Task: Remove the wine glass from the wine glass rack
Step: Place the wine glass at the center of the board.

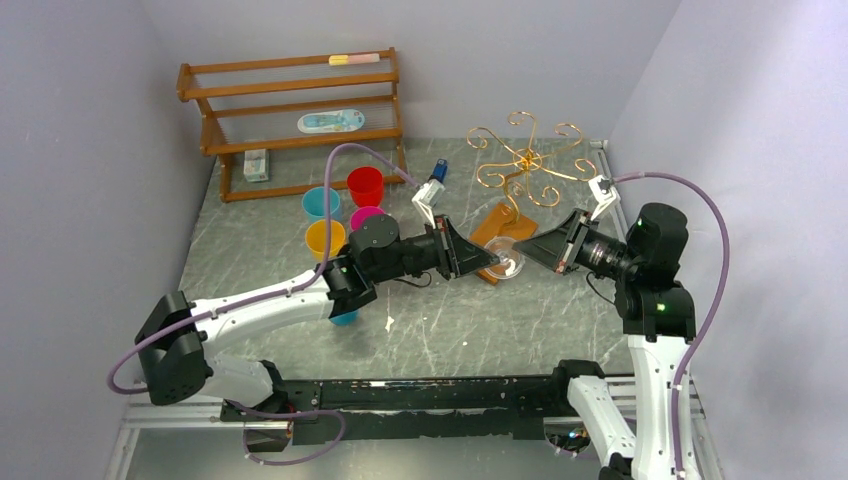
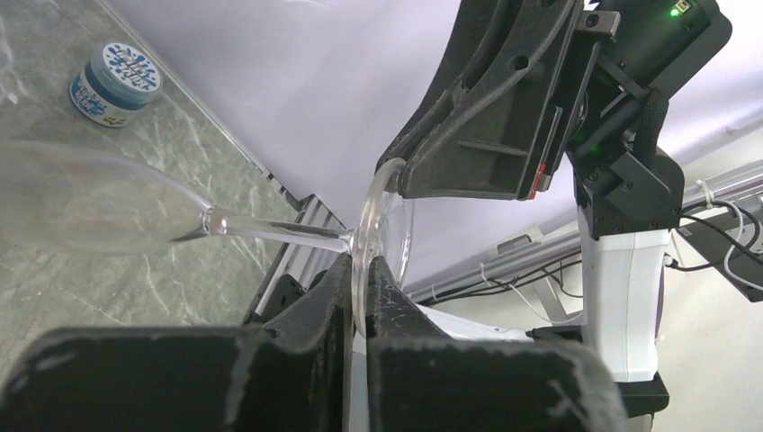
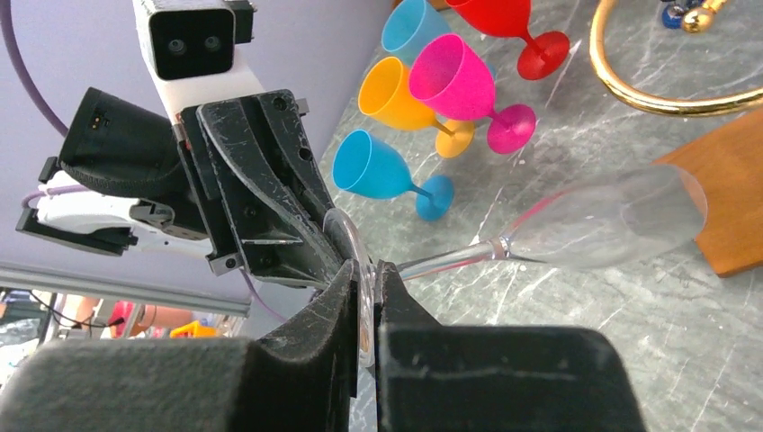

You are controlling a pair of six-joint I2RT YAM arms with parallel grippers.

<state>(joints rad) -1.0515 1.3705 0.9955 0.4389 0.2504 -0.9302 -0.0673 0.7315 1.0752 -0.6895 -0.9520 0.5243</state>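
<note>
Left gripper (image 2: pixel 362 270) and right gripper (image 3: pixel 364 274) both pinch the foot of the clear wine glass (image 3: pixel 603 220), sideways above the table (image 1: pixel 450 330) at 6 o'clock of the gold wire wine glass rack (image 1: pixel 525 160), already off; set-down seemingly remains.

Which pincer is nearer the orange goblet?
Left. The left pincer is right of the orange goblet; the right pincer is farther right. Both grip the foot of the wine glass.

pale lavender walls (image 1: pixel 90 150) close in on three sides, evenly lit — a grey marbled tabletop (image 1: pixel 560 330) below, a brown slatted wooden shelf (image 1: pixel 290 141) at the back left.
</note>
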